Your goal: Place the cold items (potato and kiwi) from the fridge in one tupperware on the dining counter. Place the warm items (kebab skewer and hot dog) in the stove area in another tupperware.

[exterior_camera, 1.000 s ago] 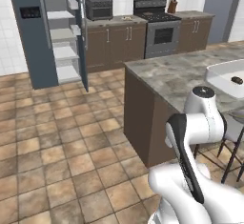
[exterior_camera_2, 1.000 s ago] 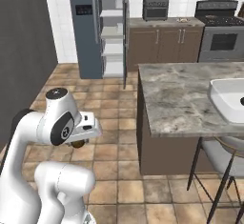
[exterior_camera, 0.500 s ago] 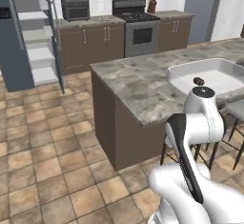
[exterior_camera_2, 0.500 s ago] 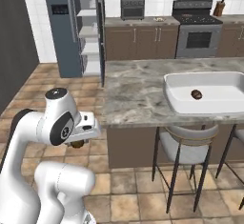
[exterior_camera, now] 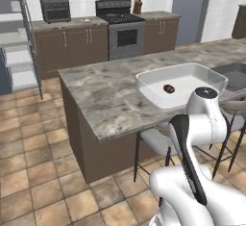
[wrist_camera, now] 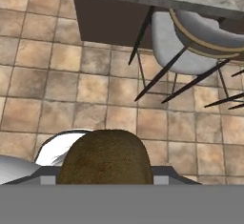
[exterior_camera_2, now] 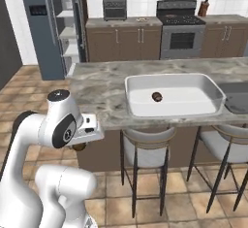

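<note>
The hand (exterior_camera_2: 81,146) grips a brown potato (wrist_camera: 106,158), carried low beside the robot over the floor, while the target tupperware (exterior_camera_2: 173,96), already containing the kiwi (exterior_camera_2: 157,96), lies ahead and above on the surface (exterior_camera_2: 101,89).

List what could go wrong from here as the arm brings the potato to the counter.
1. The potato sits low at the gripper, below the counter edge; lifting it late could knock it against the counter side.
2. A stool stands right under the white tub; a low swing could clip it.
3. The kiwi already lies in the tub; a hard drop could hit it.
</note>
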Available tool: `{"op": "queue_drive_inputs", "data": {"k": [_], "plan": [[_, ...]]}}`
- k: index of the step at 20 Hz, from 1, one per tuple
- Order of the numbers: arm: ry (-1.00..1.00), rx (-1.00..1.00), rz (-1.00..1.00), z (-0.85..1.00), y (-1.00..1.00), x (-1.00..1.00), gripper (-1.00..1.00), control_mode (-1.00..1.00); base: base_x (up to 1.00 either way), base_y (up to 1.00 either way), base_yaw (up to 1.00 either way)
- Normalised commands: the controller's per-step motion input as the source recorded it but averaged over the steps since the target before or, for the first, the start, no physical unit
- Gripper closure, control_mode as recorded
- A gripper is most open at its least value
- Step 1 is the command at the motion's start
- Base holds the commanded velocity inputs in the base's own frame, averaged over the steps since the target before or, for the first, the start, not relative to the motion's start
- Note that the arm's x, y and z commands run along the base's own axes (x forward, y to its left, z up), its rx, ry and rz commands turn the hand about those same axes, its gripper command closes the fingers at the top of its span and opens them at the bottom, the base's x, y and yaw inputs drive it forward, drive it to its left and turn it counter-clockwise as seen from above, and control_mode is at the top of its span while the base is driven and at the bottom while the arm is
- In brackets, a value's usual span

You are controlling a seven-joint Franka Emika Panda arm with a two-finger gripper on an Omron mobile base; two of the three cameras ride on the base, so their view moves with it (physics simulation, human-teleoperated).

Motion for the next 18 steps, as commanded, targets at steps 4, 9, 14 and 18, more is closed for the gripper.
{"op": "queue_drive_inputs", "data": {"k": [4, 9, 14, 18], "plan": [[0.00, 0.00, 0.00, 0.00, 0.00, 0.00, 1.00, 1.00, 0.00, -0.69, 0.00], [0.00, 0.00, 0.00, 0.00, 0.00, 0.00, 1.00, 1.00, 0.08, -0.77, 0.00], [0.00, 0.00, 0.00, 0.00, 0.00, 0.00, 1.00, 1.00, 0.31, -0.67, 0.00], [0.00, 0.00, 0.00, 0.00, 0.00, 0.00, 1.00, 1.00, 0.42, -0.55, 0.00]]}}
